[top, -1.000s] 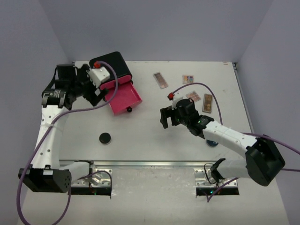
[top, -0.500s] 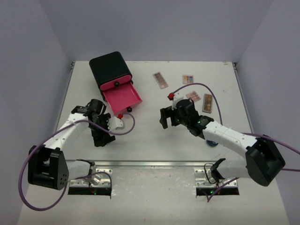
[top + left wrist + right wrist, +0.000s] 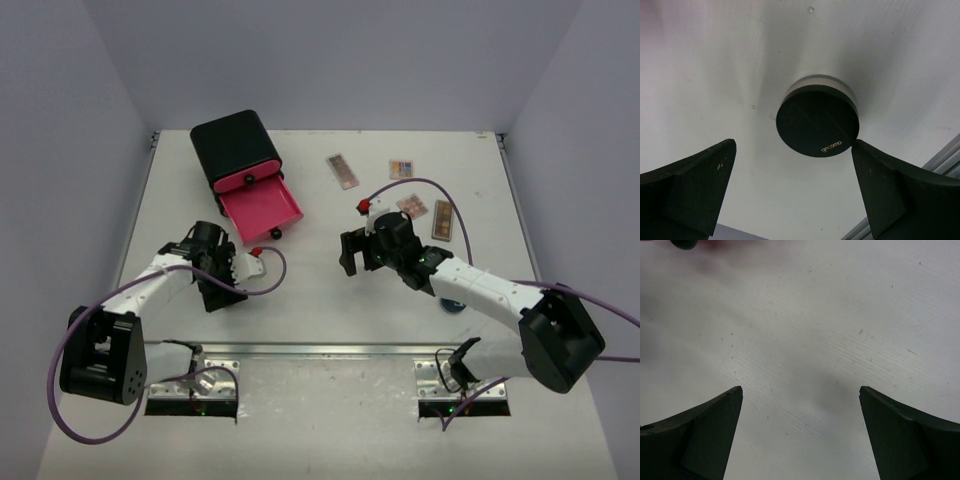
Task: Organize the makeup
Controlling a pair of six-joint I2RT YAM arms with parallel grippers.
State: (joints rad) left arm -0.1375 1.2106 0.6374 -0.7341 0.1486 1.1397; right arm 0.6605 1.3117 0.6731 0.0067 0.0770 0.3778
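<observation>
A round black compact [image 3: 817,120] marked "gecomo" lies on the white table just ahead of my left gripper [image 3: 795,147]. The gripper is open, with its right fingertip close to the compact's edge. In the top view the left gripper [image 3: 215,294] covers this compact. My right gripper [image 3: 349,252] is open and empty over bare table [image 3: 800,340]. Several flat palettes lie at the back right: [image 3: 342,171], [image 3: 401,168], [image 3: 412,205], [image 3: 442,219]. A second dark round compact [image 3: 452,304] peeks out under the right arm. No red stick is in view.
A black chest [image 3: 235,148] stands at the back left with its pink drawer [image 3: 262,208] pulled open. The drawer's dark knob [image 3: 685,244] shows at the top left of the right wrist view. A metal rail [image 3: 330,349] runs along the near edge.
My left arm swung from the chest down to the round compact near the front left and now sits over it, open. The right arm has not moved.
</observation>
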